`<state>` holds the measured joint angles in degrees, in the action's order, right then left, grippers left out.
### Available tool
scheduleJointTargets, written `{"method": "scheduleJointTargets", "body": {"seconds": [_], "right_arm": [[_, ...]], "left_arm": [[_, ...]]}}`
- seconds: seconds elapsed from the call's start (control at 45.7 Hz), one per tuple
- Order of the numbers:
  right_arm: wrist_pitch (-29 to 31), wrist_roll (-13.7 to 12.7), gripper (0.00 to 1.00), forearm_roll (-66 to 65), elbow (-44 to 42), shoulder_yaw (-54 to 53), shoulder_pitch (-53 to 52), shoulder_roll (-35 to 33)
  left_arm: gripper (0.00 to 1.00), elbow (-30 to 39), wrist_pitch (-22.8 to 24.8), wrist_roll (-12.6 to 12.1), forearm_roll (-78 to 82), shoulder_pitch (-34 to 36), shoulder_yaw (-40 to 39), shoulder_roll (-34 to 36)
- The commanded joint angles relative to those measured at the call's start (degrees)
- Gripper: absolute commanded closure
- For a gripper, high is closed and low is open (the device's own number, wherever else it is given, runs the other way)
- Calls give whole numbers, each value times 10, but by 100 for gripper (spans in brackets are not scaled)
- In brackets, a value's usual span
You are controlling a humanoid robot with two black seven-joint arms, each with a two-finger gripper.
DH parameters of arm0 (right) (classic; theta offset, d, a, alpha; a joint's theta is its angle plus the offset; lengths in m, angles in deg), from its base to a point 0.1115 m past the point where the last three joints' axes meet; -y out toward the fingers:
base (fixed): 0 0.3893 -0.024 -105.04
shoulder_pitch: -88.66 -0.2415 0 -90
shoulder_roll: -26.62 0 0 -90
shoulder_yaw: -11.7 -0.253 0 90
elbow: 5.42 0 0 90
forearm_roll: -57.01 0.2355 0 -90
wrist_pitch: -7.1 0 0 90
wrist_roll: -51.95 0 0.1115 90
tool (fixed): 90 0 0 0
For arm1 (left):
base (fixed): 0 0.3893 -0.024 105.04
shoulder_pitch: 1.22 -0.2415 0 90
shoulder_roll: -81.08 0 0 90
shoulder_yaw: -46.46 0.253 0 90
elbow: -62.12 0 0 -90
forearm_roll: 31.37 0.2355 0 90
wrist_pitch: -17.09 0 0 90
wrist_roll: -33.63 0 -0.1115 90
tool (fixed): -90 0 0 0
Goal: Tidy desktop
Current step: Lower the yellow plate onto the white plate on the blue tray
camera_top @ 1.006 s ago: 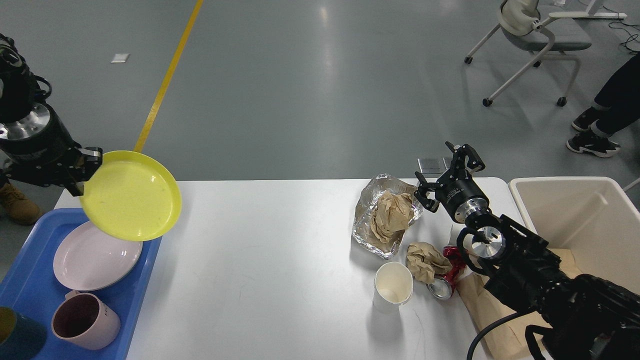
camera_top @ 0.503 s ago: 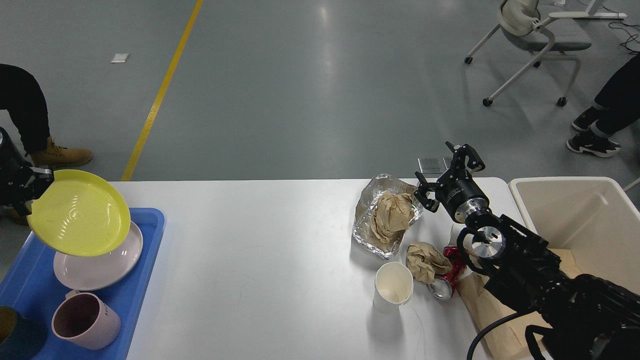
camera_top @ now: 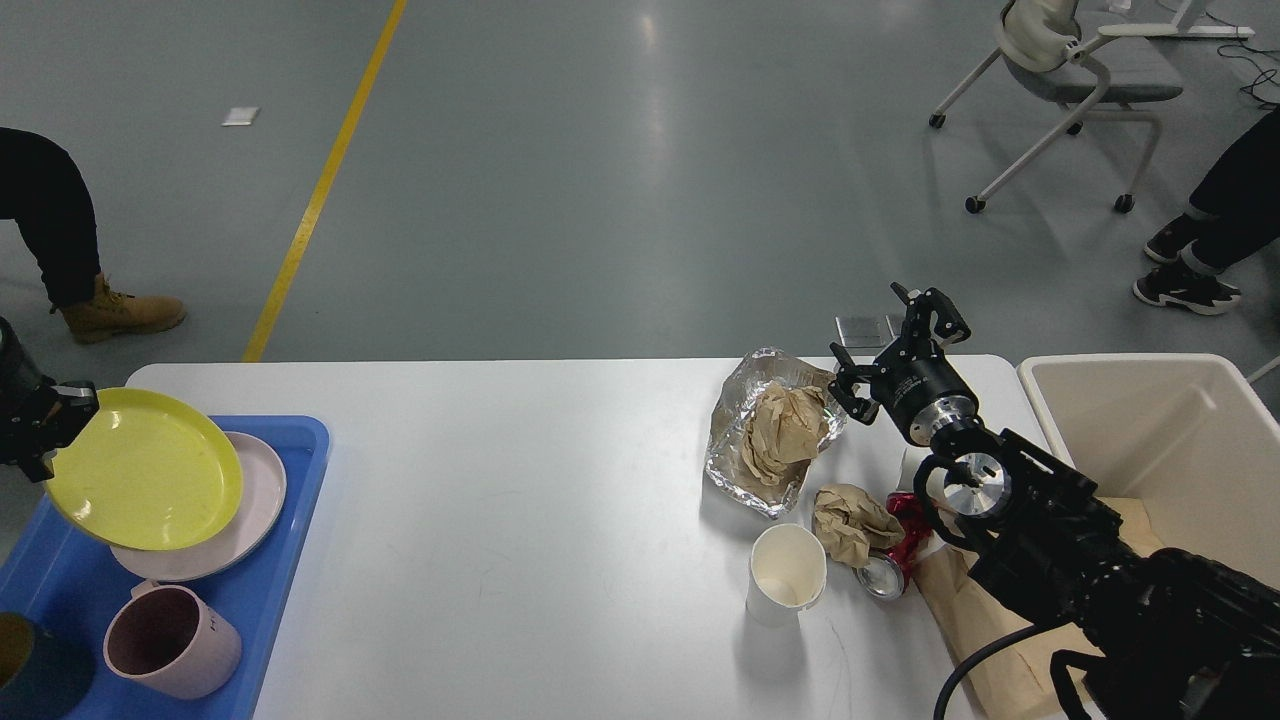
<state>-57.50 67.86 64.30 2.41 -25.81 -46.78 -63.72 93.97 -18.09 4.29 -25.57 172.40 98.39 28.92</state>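
Observation:
The white desktop [camera_top: 520, 500] fills the middle of the head view. My left gripper [camera_top: 58, 422] is at the far left edge, shut on the rim of a yellow plate [camera_top: 145, 468], which hangs just above a pink plate [camera_top: 255, 500] in the blue tray [camera_top: 270, 600]. My right gripper [camera_top: 895, 345] is open and empty above the table's far right, beside a foil sheet [camera_top: 735, 440] holding crumpled brown paper [camera_top: 785, 430]. A second brown paper wad [camera_top: 850, 520], a crushed red can [camera_top: 895, 560] and a white paper cup [camera_top: 787, 575] lie near the right arm.
A pink mug [camera_top: 170, 640] and a dark cup [camera_top: 30, 670] stand in the blue tray. A cream bin [camera_top: 1160, 440] stands off the table's right end, a brown paper bag [camera_top: 970, 620] under my right arm. People's legs and an office chair [camera_top: 1080, 70] are on the floor.
My left gripper has carried the yellow plate left and down, from above the tray's right edge to just over the pink plate. The right arm has not moved.

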Motion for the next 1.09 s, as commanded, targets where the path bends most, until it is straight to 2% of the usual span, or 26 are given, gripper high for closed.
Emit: {"method": "scheduleJointTargets", "body": {"seconds": [0.0, 0.263, 0.744, 0.941, 1.072], "right_arm": [[0, 0, 0, 0, 0, 1, -1, 0], [0, 0, 0, 0, 0, 0, 0, 0], [0, 0, 0, 0, 0, 1, 0, 0], [0, 0, 0, 0, 0, 0, 0, 0], [0, 0, 0, 0, 0, 1, 0, 0]], "left_arm": [[100, -4, -1, 0, 0, -14, -20, -3], [100, -7, -3, 0, 0, -40, -69, -4], [100, -21, -4, 1, -4, -60, -90, -5], [88, -29, -5, 1, -6, -66, -105, -4], [73, -34, -7, 2, -9, -68, -108, -4]]}}
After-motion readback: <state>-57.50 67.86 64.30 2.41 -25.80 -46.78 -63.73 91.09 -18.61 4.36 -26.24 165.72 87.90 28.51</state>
